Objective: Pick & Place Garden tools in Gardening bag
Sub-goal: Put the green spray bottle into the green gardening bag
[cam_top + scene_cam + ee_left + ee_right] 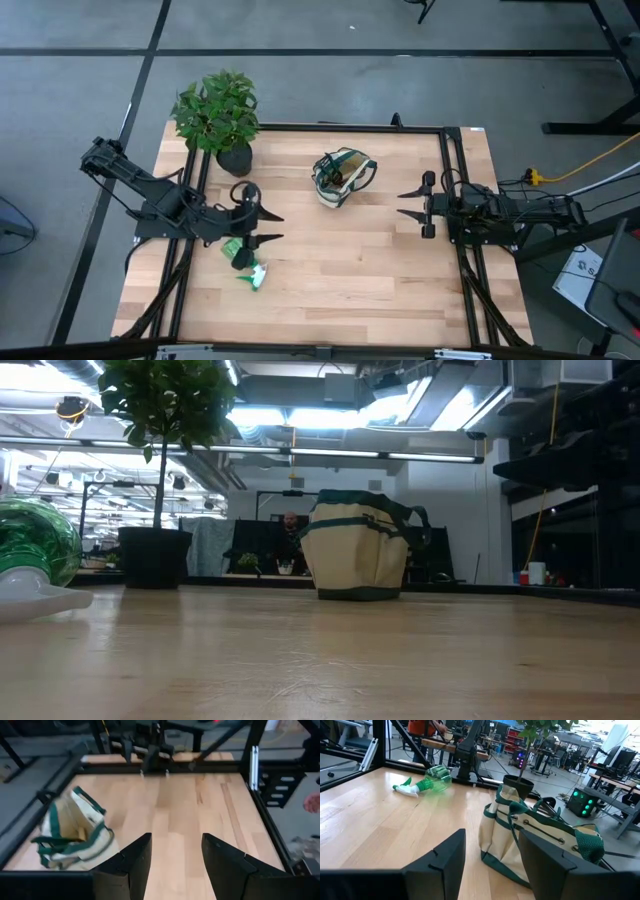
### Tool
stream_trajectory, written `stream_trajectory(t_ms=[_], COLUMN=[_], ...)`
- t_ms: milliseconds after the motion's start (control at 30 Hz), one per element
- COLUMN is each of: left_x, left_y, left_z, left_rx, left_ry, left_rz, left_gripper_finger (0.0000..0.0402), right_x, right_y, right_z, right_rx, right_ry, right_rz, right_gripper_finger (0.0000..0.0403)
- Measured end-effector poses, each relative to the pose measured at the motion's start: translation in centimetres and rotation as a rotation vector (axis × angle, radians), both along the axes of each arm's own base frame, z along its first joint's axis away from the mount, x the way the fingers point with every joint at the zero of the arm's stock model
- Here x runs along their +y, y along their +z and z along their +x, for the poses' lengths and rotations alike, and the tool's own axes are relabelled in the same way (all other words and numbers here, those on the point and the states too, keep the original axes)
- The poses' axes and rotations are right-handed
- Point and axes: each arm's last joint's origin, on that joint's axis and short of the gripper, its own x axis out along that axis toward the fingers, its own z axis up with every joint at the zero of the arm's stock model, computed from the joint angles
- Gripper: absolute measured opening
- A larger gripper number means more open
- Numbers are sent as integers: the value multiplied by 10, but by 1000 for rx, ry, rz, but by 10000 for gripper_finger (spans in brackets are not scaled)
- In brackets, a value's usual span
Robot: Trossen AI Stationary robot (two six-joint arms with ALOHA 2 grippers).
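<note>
While hovering well above the green spray bottle (pixel 247 268) on the table's left, left gripper (pixel 268 228) spread, holding nothing. Bottle on its side, round and slick: likely to roll or squirt out of a pinch. Potted plant (pixel 220 118) close behind: elbow swing risks tipping it. Gardening bag (pixel 343 176) mid-table, soft, mouth slumped, some tools already inside: drop may catch the rim. Right gripper (pixel 410 204) spread, empty, waiting beside bag.

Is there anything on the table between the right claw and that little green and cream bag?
Nothing: in the high view only bare wooden tabletop separates the right claw, open, from the gardening bag. The right wrist view shows the bag close ahead.
</note>
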Motion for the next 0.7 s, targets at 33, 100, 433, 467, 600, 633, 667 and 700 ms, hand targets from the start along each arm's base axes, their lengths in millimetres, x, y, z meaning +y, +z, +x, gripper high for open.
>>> stream_trajectory(t_ms=[33,100,433,467,600,633,667,700], left_x=[0,-1,-14,-15,-23,-25,-26,-28], left_y=[-1,-5,-34,-37,-54,-60,-67,-74], left_z=[0,0,9,12,21,23,25,27], left_rx=[14,46,301,312,398,435,473,514], left_ry=[-6,-21,-96,-92,-82,-86,-86,-79], left_rz=[-10,-39,-260,-257,-239,-232,-219,-201], left_gripper_finger=[169,169,169,169,169,169,169,169], right_x=[0,0,0,0,0,0,0,0], right_y=[0,0,0,0,0,0,0,0], right_z=[0,0,0,0,0,0,0,0], right_rx=[0,0,0,0,0,-1,-1,-1], right_ry=[0,0,0,0,0,0,0,0], right_rz=[0,0,0,0,0,0,0,0], right_gripper_finger=[186,186,186,186,186,186,186,186])
